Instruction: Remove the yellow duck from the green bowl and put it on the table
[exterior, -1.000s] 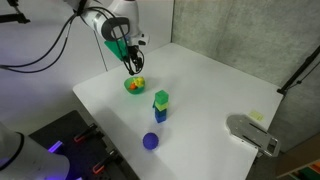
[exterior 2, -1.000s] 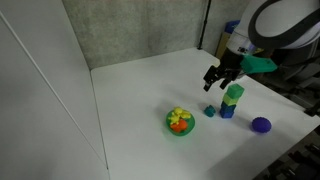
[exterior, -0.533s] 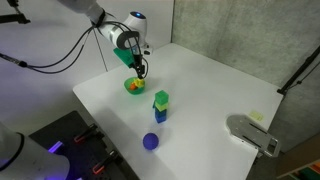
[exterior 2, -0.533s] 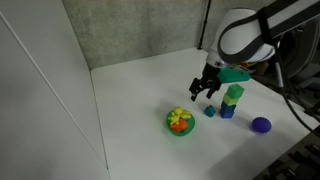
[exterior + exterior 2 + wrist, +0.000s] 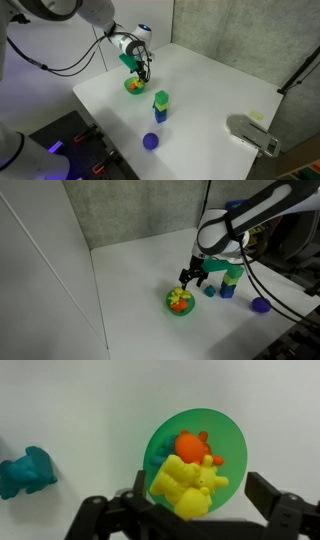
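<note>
The green bowl point(image 5: 232, 445) holds the yellow duck point(image 5: 185, 485) and an orange toy point(image 5: 192, 445). In both exterior views the bowl point(image 5: 133, 88) point(image 5: 180, 304) sits on the white table point(image 5: 210, 90) point(image 5: 140, 270). My gripper point(image 5: 195, 510) is open, its fingers spread either side of the duck, above the bowl. In both exterior views the gripper point(image 5: 142, 70) point(image 5: 191, 277) hovers above the bowl. The duck shows as a yellow spot in the bowl point(image 5: 177, 297).
A green cube on yellow and blue cubes point(image 5: 161, 105) point(image 5: 231, 280) stands near the bowl. A small teal toy point(image 5: 25, 470) point(image 5: 209, 291) lies beside the bowl. A purple round object point(image 5: 150, 141) point(image 5: 261, 305) lies nearer the table's edge. A grey device point(image 5: 252, 133) sits at one corner.
The gripper has moved down and a little across, to above the green bowl. It stays open. Nothing else moved.
</note>
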`<state>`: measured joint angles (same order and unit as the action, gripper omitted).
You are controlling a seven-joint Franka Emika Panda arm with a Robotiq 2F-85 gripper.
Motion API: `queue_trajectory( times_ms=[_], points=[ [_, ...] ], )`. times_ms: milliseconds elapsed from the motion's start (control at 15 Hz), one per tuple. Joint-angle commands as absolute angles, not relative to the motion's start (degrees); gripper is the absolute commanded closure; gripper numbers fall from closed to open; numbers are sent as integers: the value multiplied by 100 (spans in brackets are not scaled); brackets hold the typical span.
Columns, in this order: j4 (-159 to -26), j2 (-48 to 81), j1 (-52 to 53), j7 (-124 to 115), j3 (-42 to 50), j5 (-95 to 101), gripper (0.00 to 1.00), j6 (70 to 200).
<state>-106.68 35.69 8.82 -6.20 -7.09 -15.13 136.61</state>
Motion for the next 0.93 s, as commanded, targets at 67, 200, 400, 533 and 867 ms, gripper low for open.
queue_trajectory(
  times_ms=[67, 200, 400, 533, 867],
  points=[
    [-10023, 4183, 1010, -777, -649, -1168, 0, 13461],
    [-9887, 4373, 1062, -789, -649, -1077, 0, 13497],
    [-9687, 4608, 1140, -835, -639, -986, 0, 13481],
    [-9582, 4718, 1175, -861, -623, -949, 0, 13480],
    [-9399, 4878, 1266, -936, -533, -839, 29, 13567]
  ],
)
